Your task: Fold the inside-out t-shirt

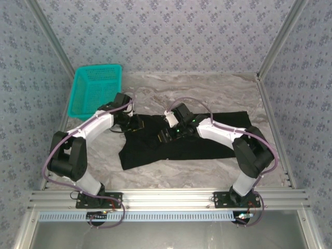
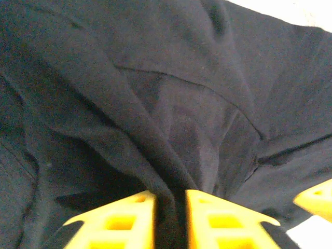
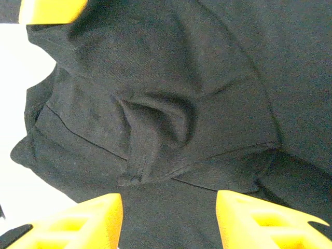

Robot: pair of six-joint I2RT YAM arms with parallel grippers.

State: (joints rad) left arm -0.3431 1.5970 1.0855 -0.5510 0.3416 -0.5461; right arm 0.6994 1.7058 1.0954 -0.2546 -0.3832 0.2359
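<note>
left fingers (image 2: 119,223) opening at t-shirt (image 2: 171,93) fold; right fingers (image 3: 78,220) spread over it

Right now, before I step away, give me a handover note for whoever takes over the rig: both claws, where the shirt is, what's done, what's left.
Left claw: slightly open and opening, over a raised ridge of the inside-out t-shirt.
Right claw: open, close over the black cloth, gripping nothing.
Shirt: spread out but rumpled on the middle of the table, both claws at its far-left part.
Done: no finished fold to see.
Left: smooth it out and fold it.
</note>
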